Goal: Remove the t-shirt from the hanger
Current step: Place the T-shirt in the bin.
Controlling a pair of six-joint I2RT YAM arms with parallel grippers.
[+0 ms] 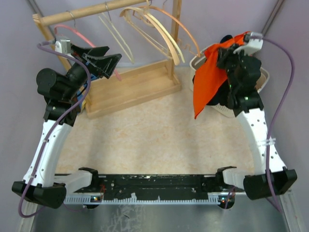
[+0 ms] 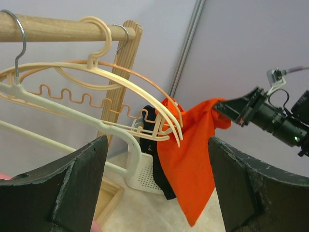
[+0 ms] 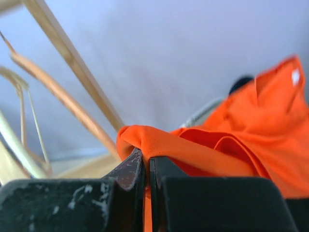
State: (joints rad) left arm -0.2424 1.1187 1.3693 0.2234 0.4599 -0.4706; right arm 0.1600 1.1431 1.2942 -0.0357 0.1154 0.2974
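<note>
The beige, speckled table (image 1: 145, 140) fills the middle. Pale lavender walls (image 1: 14, 29) enclose it, evenly lit, with a dark seam (image 1: 276, 15) at 1 o'clock.

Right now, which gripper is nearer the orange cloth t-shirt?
Right. The right gripper is shut on the orange t-shirt; the left gripper hangs open beside the wooden hanger rack, apart from it.

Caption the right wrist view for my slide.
Right gripper shut on a fold of the orange t-shirt, wooden rack behind.
</note>
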